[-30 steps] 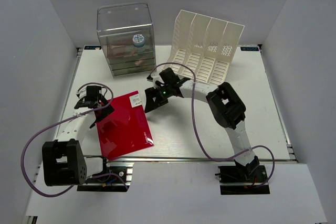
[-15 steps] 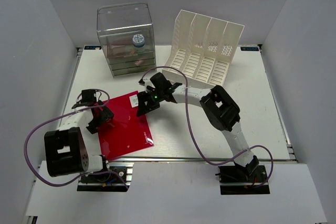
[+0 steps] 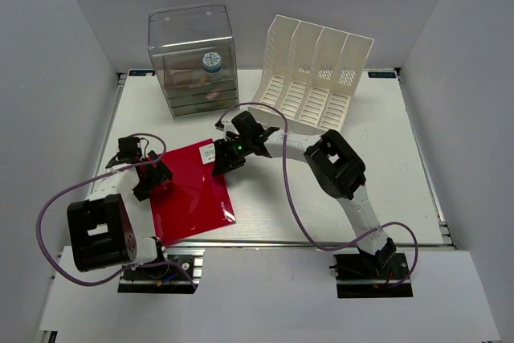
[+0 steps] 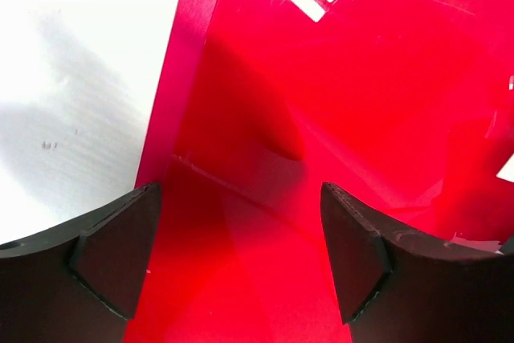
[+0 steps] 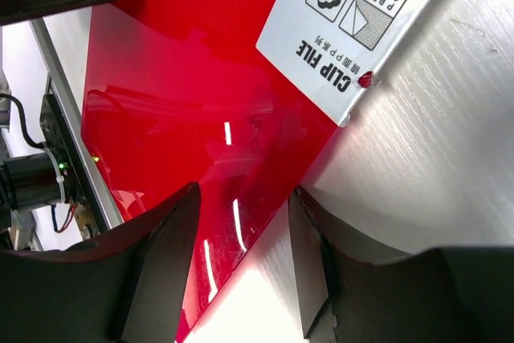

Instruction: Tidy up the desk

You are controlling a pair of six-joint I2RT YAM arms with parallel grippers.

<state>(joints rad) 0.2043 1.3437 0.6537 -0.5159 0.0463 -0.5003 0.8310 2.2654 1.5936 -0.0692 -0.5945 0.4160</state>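
Lying beneath left claw (image 4: 237, 230), right claw (image 5: 237, 256): desk (image 3: 385, 178); red file (image 3: 193, 198) seemingly straddled.

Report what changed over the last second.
The left arm lowered a little, with the left gripper kept at the left edge of the red folder. The right gripper slid left over the folder's labelled corner, jaws narrowing but not shut. Nothing was grasped. The folder, drawer box and file rack stayed put on the desk.
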